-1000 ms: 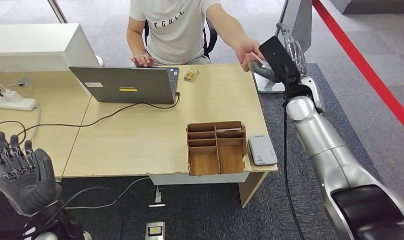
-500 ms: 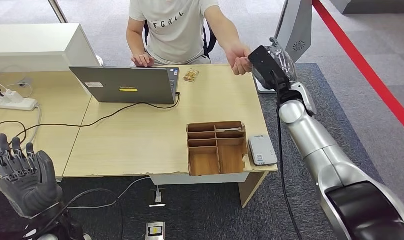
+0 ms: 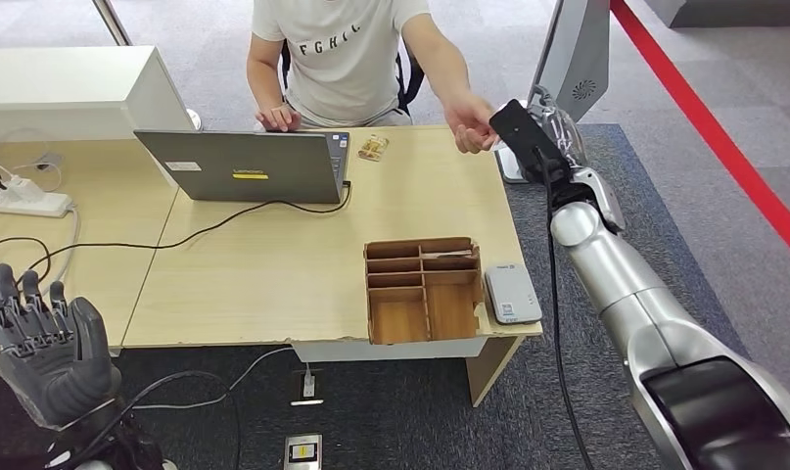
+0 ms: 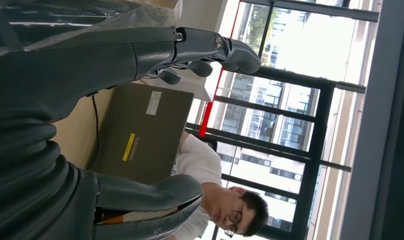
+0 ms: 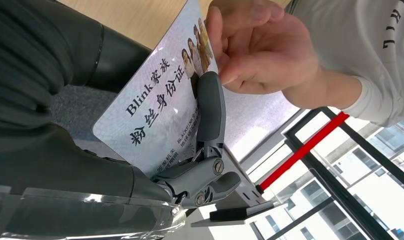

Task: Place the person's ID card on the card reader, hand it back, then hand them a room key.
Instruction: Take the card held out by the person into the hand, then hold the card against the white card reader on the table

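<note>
My right hand (image 3: 530,134) is raised past the desk's far right corner and grips the ID card (image 5: 154,107), a pale card with printed characters and a small photo. One of its fingers (image 5: 210,110) lies across the card's face. The person's hand (image 3: 471,121) reaches in, and in the right wrist view that hand (image 5: 260,45) pinches the card's far end. The white card reader (image 3: 512,293) lies at the desk's near right corner. Low beside the desk's left end, my left hand (image 3: 46,343) is held up open, palm empty, fingers (image 4: 210,47) apart.
A wooden compartment tray (image 3: 422,289) sits just left of the reader. A laptop (image 3: 244,166) with a trailing cable stands before the seated person. A power strip (image 3: 23,201) and cables lie at far left. A grey stand (image 3: 567,59) rises behind my right hand.
My right hand has swung a little left with the card, toward the person. The person's hand has shifted from beside my hand to the card's end. The left hand is almost still.
</note>
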Tool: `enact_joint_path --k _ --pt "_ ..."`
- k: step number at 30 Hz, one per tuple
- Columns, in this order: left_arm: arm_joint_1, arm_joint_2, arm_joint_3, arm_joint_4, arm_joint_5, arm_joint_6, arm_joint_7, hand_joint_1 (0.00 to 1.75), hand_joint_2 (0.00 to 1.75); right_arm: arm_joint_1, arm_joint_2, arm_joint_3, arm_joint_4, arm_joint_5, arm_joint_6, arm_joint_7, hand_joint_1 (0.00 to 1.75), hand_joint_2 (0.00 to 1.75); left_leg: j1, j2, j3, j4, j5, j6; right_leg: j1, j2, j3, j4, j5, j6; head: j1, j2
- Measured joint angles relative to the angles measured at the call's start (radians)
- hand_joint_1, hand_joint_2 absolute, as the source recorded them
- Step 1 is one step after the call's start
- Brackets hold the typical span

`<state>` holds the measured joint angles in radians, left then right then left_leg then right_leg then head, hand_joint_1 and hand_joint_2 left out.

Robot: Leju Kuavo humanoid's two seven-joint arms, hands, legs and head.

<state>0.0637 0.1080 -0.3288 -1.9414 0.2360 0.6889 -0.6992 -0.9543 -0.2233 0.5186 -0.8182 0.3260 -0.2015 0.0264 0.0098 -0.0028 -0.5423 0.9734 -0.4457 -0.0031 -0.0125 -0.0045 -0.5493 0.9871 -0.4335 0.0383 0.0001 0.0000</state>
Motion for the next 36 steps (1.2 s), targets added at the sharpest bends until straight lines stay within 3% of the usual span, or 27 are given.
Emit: enact_joint_path --k 20,36 --pt "0.009 0.000 0.002 -0.003 -0.003 0.000 0.000 0.00 1.75 0.015 -0.016 0.011 -0.004 -0.002 -0.020 0.004 1.75 1.75 0.000 0.000 0.000 0.000 0.000 0.000 0.000 0.000 0.000 0.000 0.000 0.000 0.000 0.000" --pt "0.044 0.000 0.011 -0.006 -0.001 0.000 -0.001 0.00 1.75 0.226 -0.233 -0.103 -0.331 0.012 -0.102 0.110 1.75 1.75 0.000 0.000 0.001 0.000 0.000 0.000 0.000 0.000 0.001 -0.001 0.000 0.000 0.000 0.000"
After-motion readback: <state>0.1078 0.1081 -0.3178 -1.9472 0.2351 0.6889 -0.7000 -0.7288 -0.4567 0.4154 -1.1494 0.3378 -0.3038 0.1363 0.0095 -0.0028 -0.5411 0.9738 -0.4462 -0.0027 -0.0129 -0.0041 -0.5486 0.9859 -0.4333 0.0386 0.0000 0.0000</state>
